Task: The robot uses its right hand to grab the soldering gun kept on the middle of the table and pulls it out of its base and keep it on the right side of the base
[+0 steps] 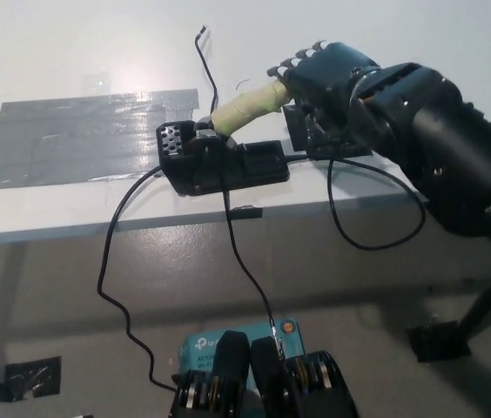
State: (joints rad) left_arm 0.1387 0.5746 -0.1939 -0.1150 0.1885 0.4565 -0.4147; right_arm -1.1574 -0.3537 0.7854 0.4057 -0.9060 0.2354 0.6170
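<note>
The soldering gun (pixel 245 108), its handle wrapped in pale yellow-green tape, slants up to the right out of its black base (pixel 219 162) in the middle of the white table (pixel 97 52). My black right hand (pixel 319 83) is starting to close around the upper end of the handle, with its fingers curled over the top. The gun's tip still sits in the holder beside the perforated block (pixel 171 139). My left hand does not appear in the head view.
A wide patch of grey tape (pixel 80 135) covers the table left of the base. A black taped square (pixel 328 131) lies under my right hand. Black cables (pixel 106 261) hang over the table's front edge to the floor.
</note>
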